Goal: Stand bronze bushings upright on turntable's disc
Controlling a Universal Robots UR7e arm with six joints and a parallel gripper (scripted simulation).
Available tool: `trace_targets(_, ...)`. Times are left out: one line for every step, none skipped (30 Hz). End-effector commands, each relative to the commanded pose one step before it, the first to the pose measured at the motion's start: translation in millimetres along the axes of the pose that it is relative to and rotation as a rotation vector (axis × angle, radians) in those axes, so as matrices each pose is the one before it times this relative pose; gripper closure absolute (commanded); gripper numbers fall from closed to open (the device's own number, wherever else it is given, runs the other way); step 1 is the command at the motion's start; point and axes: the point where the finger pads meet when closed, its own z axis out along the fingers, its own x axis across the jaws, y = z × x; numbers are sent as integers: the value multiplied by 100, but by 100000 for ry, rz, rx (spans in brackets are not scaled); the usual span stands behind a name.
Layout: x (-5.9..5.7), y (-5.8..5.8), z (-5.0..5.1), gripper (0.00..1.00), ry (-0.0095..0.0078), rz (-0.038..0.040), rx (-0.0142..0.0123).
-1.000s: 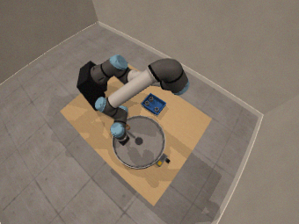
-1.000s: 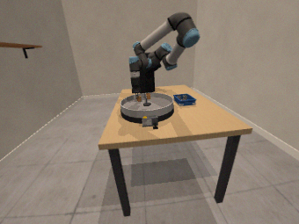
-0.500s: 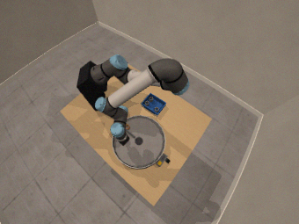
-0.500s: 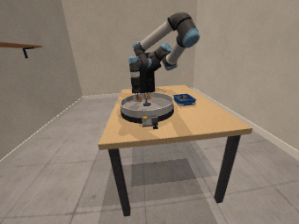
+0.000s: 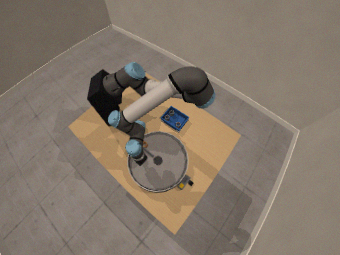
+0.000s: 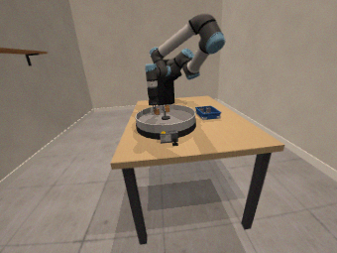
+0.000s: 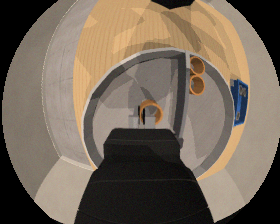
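Note:
My gripper is shut on the wall of a bronze bushing, one finger inside its bore and one outside. The bushing's open end faces up, over the turntable's disc; whether it touches the disc I cannot tell. Two more bronze bushings stand upright on the disc beyond the divider in the wrist view, one close beside the other. The hub is dark and round. The blue crate holds steel bushings; I see no bronze in it.
A raised rim surrounds the disc. A thin upright divider runs across it from rim towards hub, between the held bushing and the standing pair. A small grey block with a yellow part sits outside the rim on the wooden table.

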Motion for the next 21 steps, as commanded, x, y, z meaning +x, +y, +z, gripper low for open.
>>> trace_targets(-29,31,-38,100,-74,-28,-74)
trace_targets(0,0,1,100,0,0,0)
trace_targets(0,0,4,100,0,0,0)
trace_targets(0,0,6,100,0,0,0)
trace_targets(0,0,10,100,0,0,0)
trace_targets(0,0,13,100,0,0,0)
trace_targets(0,0,17,100,0,0,0)
trace_targets(0,0,21,100,0,0,0)
trace_targets(0,0,25,100,0,0,0)
trace_targets(0,0,28,100,0,0,0)
trace_targets(0,0,31,100,0,0,0)
trace_targets(0,0,33,100,0,0,0)
trace_targets(0,0,35,100,0,0,0)
trace_targets(1,0,37,100,0,0,0)
trace_targets(1,0,37,100,0,0,0)
trace_targets(0,0,0,100,0,0,0)
trace_targets(0,0,0,100,0,0,0)
trace_targets(0,0,37,100,0,0,0)
trace_targets(0,0,37,100,0,0,0)
trace_targets(0,0,35,100,0,0,0)
trace_targets(0,0,34,100,0,0,0)
